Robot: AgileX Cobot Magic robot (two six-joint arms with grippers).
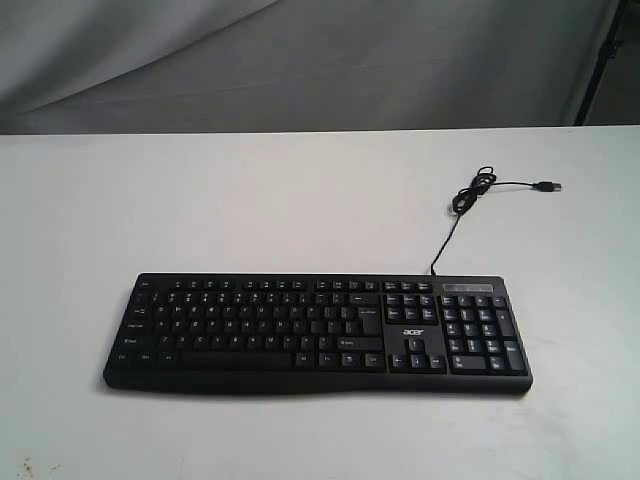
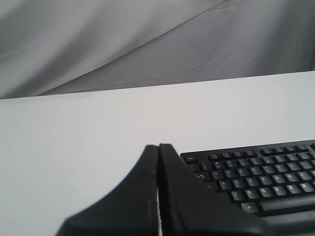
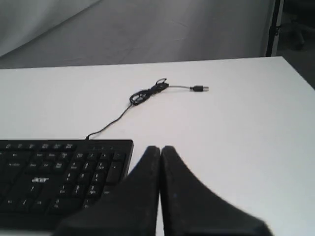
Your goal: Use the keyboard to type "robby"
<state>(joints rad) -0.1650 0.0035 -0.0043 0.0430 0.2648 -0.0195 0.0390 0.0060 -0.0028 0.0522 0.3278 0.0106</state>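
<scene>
Keyboard (image 1: 318, 335) lies flat on the white table (image 1: 250, 200), in the lower middle of the exterior frame, its long side running across, number pad toward the right. Nothing rests on the keys or stands over them in that view. A thin black cable (image 1: 447, 238) leaves the keyboard's back edge above the number pad, runs toward the upper right, bunches into a small loose coil (image 1: 474, 190), and ends in a USB plug (image 1: 548, 186) lying free on the table. Behind the table hangs a creased grey cloth (image 1: 300, 60); a dark stand leg (image 1: 600, 60) shows at the upper right corner.

A small white "acer" logo (image 1: 413, 332) sits above the arrow keys; the key legends are white but too small to read.

The left gripper (image 2: 158, 147) has its jaws pressed together with nothing between them, near the keyboard's corner. The right gripper (image 3: 160, 148) is likewise closed and empty, just beside the number-pad end.
</scene>
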